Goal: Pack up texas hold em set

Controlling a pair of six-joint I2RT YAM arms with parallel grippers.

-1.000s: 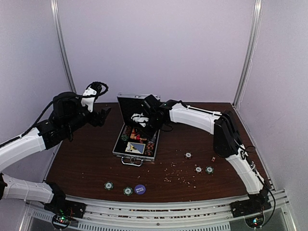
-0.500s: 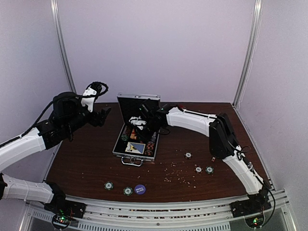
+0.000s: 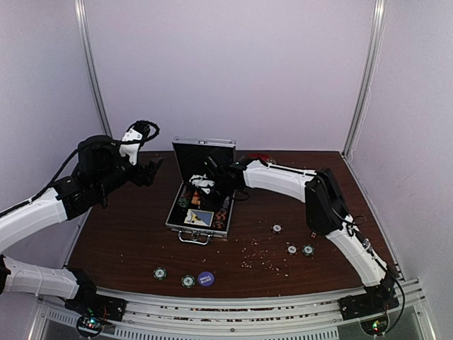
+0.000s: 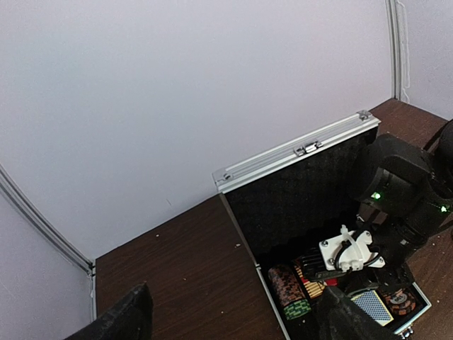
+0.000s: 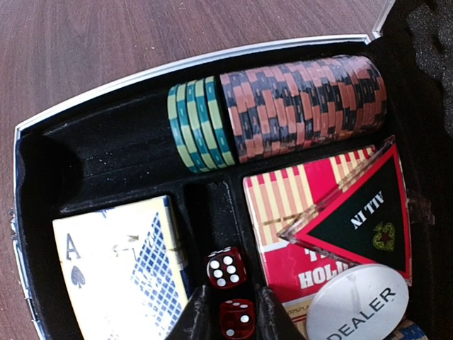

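Observation:
The silver case [image 3: 185, 228] lies open mid-table, its lid [image 3: 204, 151] upright. My right gripper [image 3: 205, 185] is down inside it. In the right wrist view its fingertips [image 5: 200, 316] open to release a small red die [image 5: 237, 320] in the narrow middle slot, with a second red die [image 5: 226, 268] just beyond. A row of chips [image 5: 297, 106], a blue card deck [image 5: 120, 276] and a red card deck [image 5: 297, 219] sit in the tray. My left gripper [image 3: 152, 170] is open and empty, raised left of the case [image 4: 297, 191]. Several loose chips [image 3: 161, 273] lie on the table.
An ALL IN triangle [image 5: 361, 212] and a white DEALER button [image 5: 361, 304] lie on the red deck. More chips [image 3: 291, 249] and a small red die [image 3: 313, 234] lie right of the case. A purple disc [image 3: 206, 279] sits near the front edge. Crumbs dot the table.
My right gripper has moved left and deeper into the open case. The left arm has not moved.

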